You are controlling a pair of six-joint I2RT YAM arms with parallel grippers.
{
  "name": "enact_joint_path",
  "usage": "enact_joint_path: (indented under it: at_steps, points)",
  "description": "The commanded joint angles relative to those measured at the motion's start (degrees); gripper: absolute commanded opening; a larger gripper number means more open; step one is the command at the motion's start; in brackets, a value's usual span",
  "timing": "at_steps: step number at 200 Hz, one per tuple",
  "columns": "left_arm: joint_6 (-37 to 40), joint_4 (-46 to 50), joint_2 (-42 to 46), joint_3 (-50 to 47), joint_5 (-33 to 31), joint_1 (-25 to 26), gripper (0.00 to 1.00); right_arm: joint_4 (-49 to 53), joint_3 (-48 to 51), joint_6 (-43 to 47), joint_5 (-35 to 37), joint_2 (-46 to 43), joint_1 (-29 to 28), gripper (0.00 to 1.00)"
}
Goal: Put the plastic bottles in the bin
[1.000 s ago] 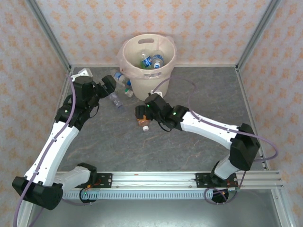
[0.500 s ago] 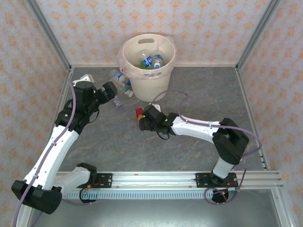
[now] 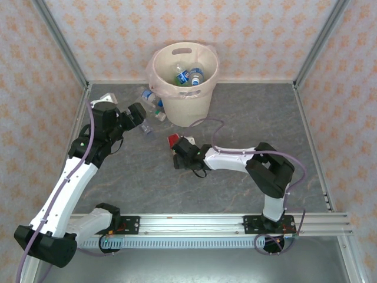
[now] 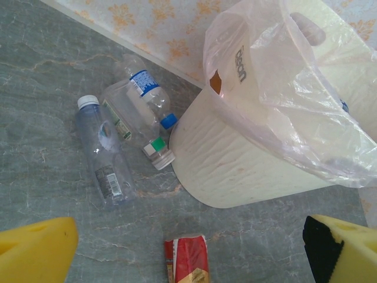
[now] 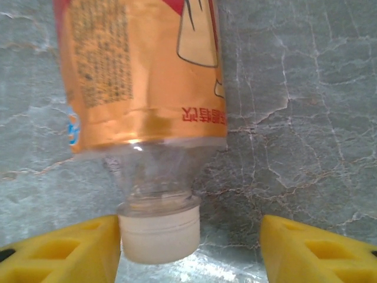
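The cream bin stands at the back with several bottles inside; its clear liner hangs over the rim. Three clear bottles lie left of the bin: one with a white cap, one with a blue label and blue cap, one with a green-and-white cap. A red-and-orange-labelled bottle lies on the table, its white cap between my open right gripper's fingers and touching the left finger. My left gripper hangs open above the floor near the three bottles.
Patterned walls and metal posts close in the table on three sides. The red-labelled bottle lies in front of the bin's base. Grey table surface stretches to the right of the bin.
The right arm has folded in, its elbow swinging left, with the gripper staying at the red-labelled bottle. The left gripper shifted slightly towards the front a second ago, then held still.
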State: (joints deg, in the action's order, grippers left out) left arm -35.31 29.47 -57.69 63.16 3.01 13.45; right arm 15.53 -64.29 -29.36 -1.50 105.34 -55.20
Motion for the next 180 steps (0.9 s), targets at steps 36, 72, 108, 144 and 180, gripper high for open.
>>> enact_joint_path:
  at_steps: [36, 72, 108, 144, 180]
  points:
    - [1.4, 1.5, 2.0, -0.3, 0.3, -0.3, 0.99, -0.1, -4.5, 2.3, 1.5, 3.8, -0.3, 0.53]
    - [1.4, 2.1, 1.9, -0.1, 0.0, -0.4, 0.99, -0.2, -5.3, 3.3, 1.8, 4.8, -0.3, 0.52]
    - [1.4, 1.7, 2.2, -0.5, 0.3, -0.3, 0.99, -0.2, -5.6, 3.9, 1.6, 5.2, -0.3, 0.39]
    - [1.4, 1.6, 1.9, -0.4, 0.4, -0.4, 0.99, 0.1, -5.1, 4.0, 2.2, 3.2, -0.2, 0.29]
    - [1.4, 0.7, 1.5, -0.4, 0.7, -0.3, 0.99, 0.0, -3.6, 3.7, 3.5, -1.4, -0.3, 0.27]
